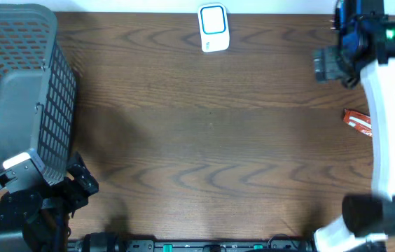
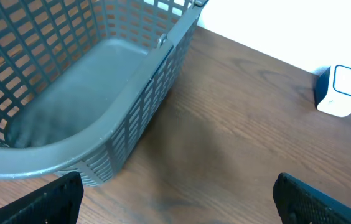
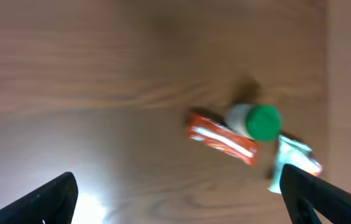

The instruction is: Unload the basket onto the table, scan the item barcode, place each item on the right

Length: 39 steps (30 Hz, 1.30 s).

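A white barcode scanner point(image 1: 212, 26) with a blue-framed face stands at the table's far edge; the left wrist view shows the scanner point(image 2: 340, 90) at its right side. An orange packet point(image 1: 358, 122) lies at the right, partly under the white arm. In the right wrist view the orange packet point(image 3: 221, 138) lies beside a white bottle with a green cap point(image 3: 256, 122) and a teal packet point(image 3: 292, 160). My right gripper point(image 3: 182, 205) hangs open above the bare wood, short of these items, holding nothing; overhead it point(image 1: 327, 64) is at the far right. My left gripper point(image 2: 178, 208) is open and empty by the basket.
A grey mesh basket point(image 1: 57, 119) fills the left side of the table, and its inside point(image 2: 94, 68) holds nothing in the left wrist view. The left arm's base sits at the near left corner.
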### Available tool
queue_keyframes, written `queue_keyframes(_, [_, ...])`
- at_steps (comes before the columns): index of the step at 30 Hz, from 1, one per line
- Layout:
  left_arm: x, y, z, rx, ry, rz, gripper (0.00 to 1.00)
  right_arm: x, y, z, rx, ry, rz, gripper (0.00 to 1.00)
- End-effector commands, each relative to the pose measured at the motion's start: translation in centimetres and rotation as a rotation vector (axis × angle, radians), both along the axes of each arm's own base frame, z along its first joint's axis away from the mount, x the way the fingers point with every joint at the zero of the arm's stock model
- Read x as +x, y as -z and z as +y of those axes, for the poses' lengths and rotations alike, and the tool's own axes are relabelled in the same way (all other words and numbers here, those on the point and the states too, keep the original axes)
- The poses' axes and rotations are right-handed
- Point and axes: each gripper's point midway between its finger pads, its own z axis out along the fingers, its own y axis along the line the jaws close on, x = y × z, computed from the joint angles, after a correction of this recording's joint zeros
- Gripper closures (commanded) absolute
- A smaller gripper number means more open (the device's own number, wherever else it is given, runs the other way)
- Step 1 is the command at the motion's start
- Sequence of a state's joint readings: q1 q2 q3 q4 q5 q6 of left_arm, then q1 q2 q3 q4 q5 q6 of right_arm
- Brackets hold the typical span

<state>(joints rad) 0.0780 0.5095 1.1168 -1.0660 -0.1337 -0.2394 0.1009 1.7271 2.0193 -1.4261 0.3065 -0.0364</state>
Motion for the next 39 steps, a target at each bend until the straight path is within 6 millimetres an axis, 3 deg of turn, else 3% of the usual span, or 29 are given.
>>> queue_keyframes(1, [-0.1, -0.1, 0.2, 0.005, -0.012, -0.005, 0.02, -2.4, -1.5, 4.8, 0.129, -0.131, -0.004, 0.01])
queue_keyframes(5, [-0.1, -0.1, 0.2, 0.005, -0.012, -0.005, 0.02, -6.1, -2.7, 8.2, 0.169, -0.248, 0.02, 0.01])
queue_keyframes(9, [-0.1, -0.1, 0.2, 0.005, -0.012, -0.005, 0.02, -7.7, -3.3, 9.6, 0.164, -0.311, 0.028, 0.01])
queue_keyframes(13, [-0.1, -0.1, 0.2, 0.005, -0.012, -0.005, 0.02, -9.8, -2.6, 9.5, 0.195, -0.277, 0.104, 0.01])
queue_keyframes(17, [-0.1, -0.1, 0.2, 0.005, -0.012, -0.005, 0.02, -9.3, -2.7, 9.3, 0.185, -0.258, 0.085, 0.01])
queue_keyframes(20, [-0.1, -0.1, 0.2, 0.005, -0.012, -0.005, 0.02, -7.8, -3.9, 9.9, 0.203, -0.274, -0.008, 0.01])
queue_keyframes(25, [-0.1, -0.1, 0.2, 0.005, -0.012, -0.005, 0.02, -5.0, -11.1, 12.3, 0.237, -0.489, -0.397, 0.01])
queue_keyframes(28, [-0.1, -0.1, 0.2, 0.006, -0.012, -0.005, 0.02, -5.3, -13.8, 12.0, 0.242, -0.503, -0.554, 0.01])
queue_keyframes(30, [-0.1, -0.1, 0.2, 0.006, -0.012, -0.005, 0.02, -6.6, -15.1, 10.8, 0.243, -0.486, -0.67, 0.01])
queue_keyframes(33, [-0.1, -0.1, 0.2, 0.005, -0.012, -0.005, 0.02, -8.2, -15.3, 9.1, 0.236, -0.457, -0.758, 0.01])
queue_keyframes(39, [-0.1, -0.1, 0.2, 0.005, -0.012, -0.005, 0.02, -12.2, -13.5, 6.6, 0.225, -0.416, -0.879, 0.01])
